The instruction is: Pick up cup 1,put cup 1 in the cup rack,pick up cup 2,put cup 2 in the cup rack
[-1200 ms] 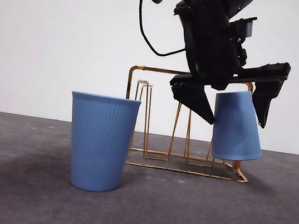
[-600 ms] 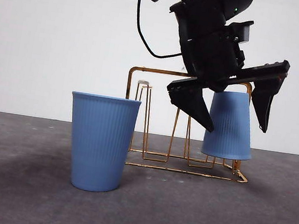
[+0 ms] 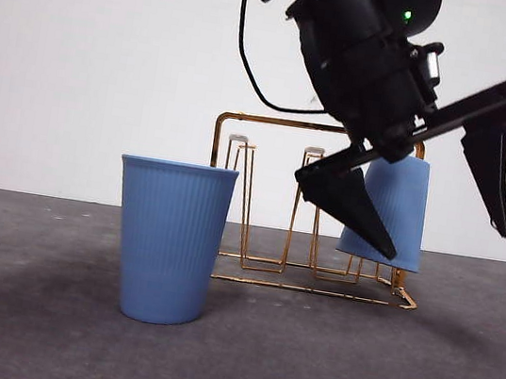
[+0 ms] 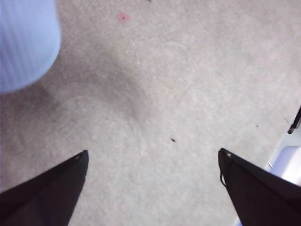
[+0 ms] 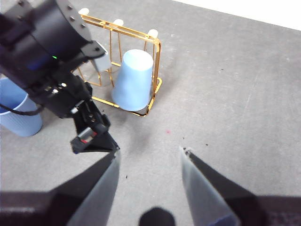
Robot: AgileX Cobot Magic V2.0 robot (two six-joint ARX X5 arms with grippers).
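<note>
Part of the inverted cup (image 3: pixel 395 206) is hidden in the front view behind my left hand (image 3: pixel 444 239), whose near jaw crosses its lower rim. That blue cup sits upside down on a peg at the end of the gold cup rack (image 3: pixel 271 130), shown clearly in the right wrist view (image 5: pixel 134 80). My left hand hangs tilted in front of the rack, jaws spread wide and holding nothing; its own camera shows only grey counter (image 4: pixel 164 94) and a blurred blue cup edge. The second blue cup (image 3: pixel 169 239) stands upright on the counter beside the rack's other end. My right hand (image 5: pixel 148 153) hovers apart over bare counter, jaws parted and empty.
</note>
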